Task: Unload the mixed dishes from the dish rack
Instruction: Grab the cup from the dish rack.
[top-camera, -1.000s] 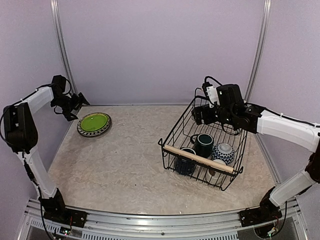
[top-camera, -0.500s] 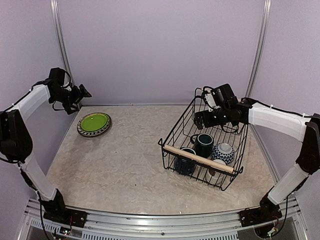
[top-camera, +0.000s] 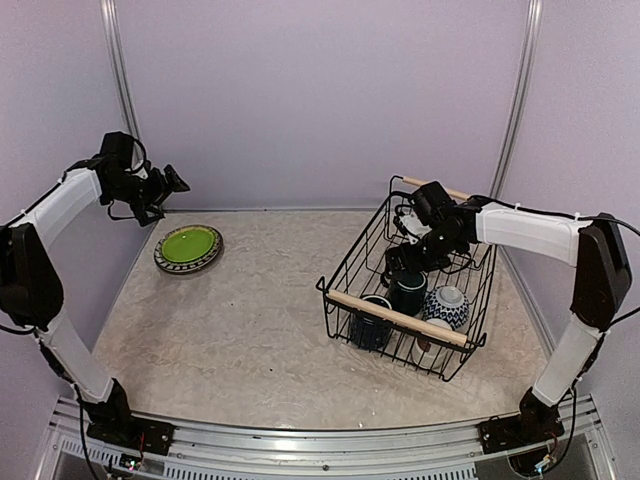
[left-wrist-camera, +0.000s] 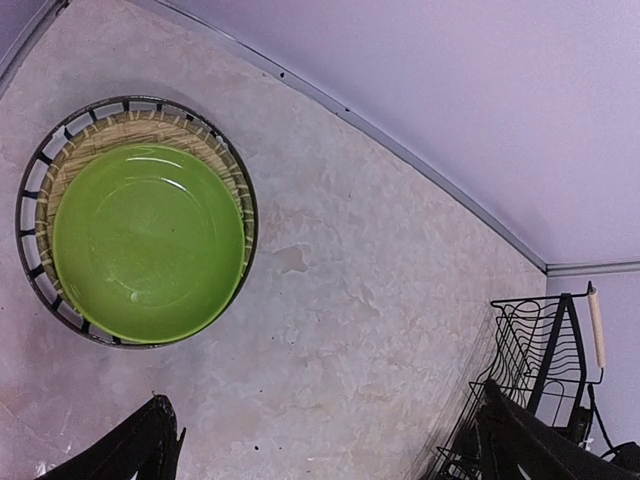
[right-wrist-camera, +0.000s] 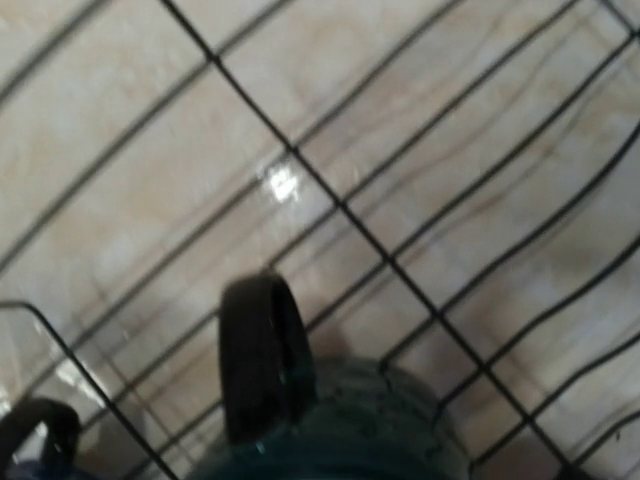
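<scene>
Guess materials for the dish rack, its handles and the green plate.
Dish rack: thin black wire, likely coated metal, dull sheen.
Near handle: pale round rod, looks like unfinished wood.
Lime green plate: glossy with sharp highlights, probably glazed ceramic; hard plastic not ruled out.

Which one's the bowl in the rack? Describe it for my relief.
Start at the black wire dish rack on the table's right side. Behind its near wooden handle, the bowl sits right of a dark mug; it alone has a blue-and-white pattern.
</scene>
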